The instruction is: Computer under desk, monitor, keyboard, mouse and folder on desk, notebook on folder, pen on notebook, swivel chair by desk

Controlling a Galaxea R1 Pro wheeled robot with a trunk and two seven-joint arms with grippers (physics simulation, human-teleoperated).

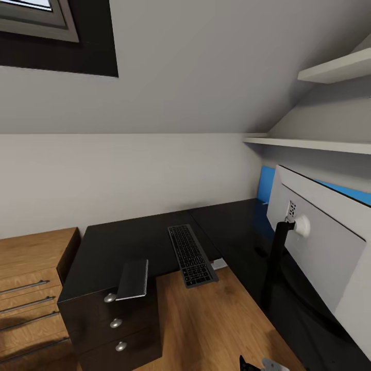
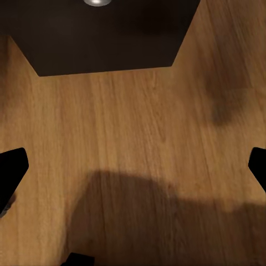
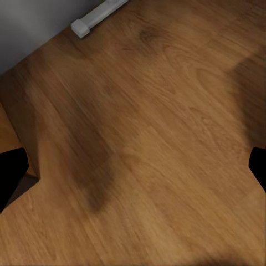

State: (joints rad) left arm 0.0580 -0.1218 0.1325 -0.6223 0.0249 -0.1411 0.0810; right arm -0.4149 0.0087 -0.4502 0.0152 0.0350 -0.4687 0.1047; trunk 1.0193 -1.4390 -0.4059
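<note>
at the far left of the head view stands a low light-wood cabinet (image 1: 31,288) with long metal drawer handles, its drawers closed so their contents cannot be seen. just beside it is the counter (image 1: 129,239), glossy black and l-shaped, with a black drawer block (image 1: 116,324) under its near left end carrying three round silver knobs; these drawers are closed too. a small grey spiral-bound notebook (image 1: 134,280) lies on the counter's near left edge above the top knob, overhanging the edge a little, its long axis running away from the camera. to its right the keyboard (image 1: 191,255) lies flat on the counter with its long axis running from the wall toward the camera; its near end sticks out past the counter edge over the wood floor (image 1: 206,324). further right the monitor (image 1: 319,247) stands upright on the counter's right wing on a slim black stand (image 1: 275,263), its pale grey back facing the camera. a blue panel (image 1: 266,184) shows behind it, and white shelves (image 1: 319,144) hang above.

the left claw (image 2: 133,166) hangs released over bare floor near the drawer block, its tips spread wide. the right claw (image 3: 133,172) is likewise released over bare floor, near a white skirting strip (image 3: 100,14).
</note>
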